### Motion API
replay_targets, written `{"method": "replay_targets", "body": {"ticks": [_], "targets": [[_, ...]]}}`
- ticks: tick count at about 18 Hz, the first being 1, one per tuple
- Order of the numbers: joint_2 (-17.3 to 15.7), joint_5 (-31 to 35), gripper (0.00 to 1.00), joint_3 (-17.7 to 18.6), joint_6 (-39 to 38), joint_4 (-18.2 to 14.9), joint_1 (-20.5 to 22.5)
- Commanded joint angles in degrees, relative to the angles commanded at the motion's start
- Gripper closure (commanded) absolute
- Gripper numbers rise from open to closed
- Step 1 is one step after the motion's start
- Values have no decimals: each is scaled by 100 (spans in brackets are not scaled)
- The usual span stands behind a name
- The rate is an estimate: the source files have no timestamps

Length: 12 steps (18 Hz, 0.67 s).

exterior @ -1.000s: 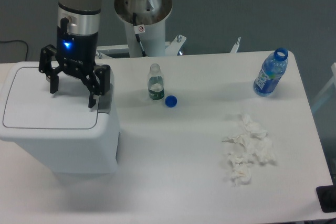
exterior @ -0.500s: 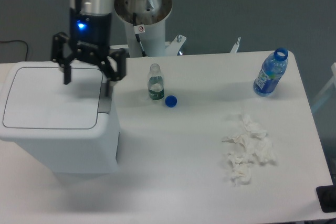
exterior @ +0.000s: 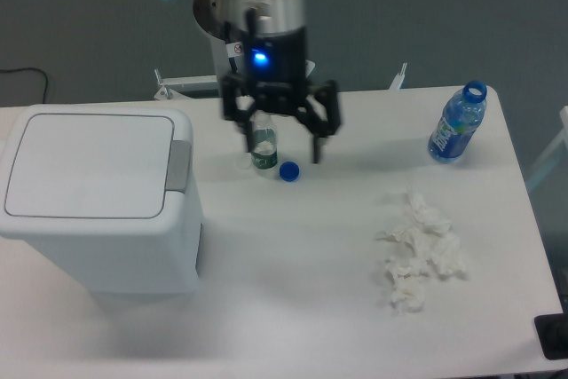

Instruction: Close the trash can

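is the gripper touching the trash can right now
Apart. The fixed camera shows the open gripper over the small clear bottle, with bare table between it and the trash can, whose lid lies flat.

White table [exterior: 293, 290], dark grey-blue wall [exterior: 426, 15] behind; black cable [exterior: 22, 73] left.

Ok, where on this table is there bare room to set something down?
Bare: the front strip between the trash can and crumpled tissues, and between those tissues and the blue bottle. Crowded: under the gripper, by the small bottle and blue cap.
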State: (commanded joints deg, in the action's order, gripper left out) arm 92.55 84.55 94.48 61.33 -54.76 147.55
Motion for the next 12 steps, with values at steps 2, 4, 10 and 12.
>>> {"method": "replay_targets", "body": {"ticks": [2,4,10,12], "targets": [[9,-9,0,-26,395,-17,326],[9,0,0,35,800,-17,685],[-44,-26,0,123,1092,-123,986],[-79,-70,0,123,1092,-175,1126]]}}
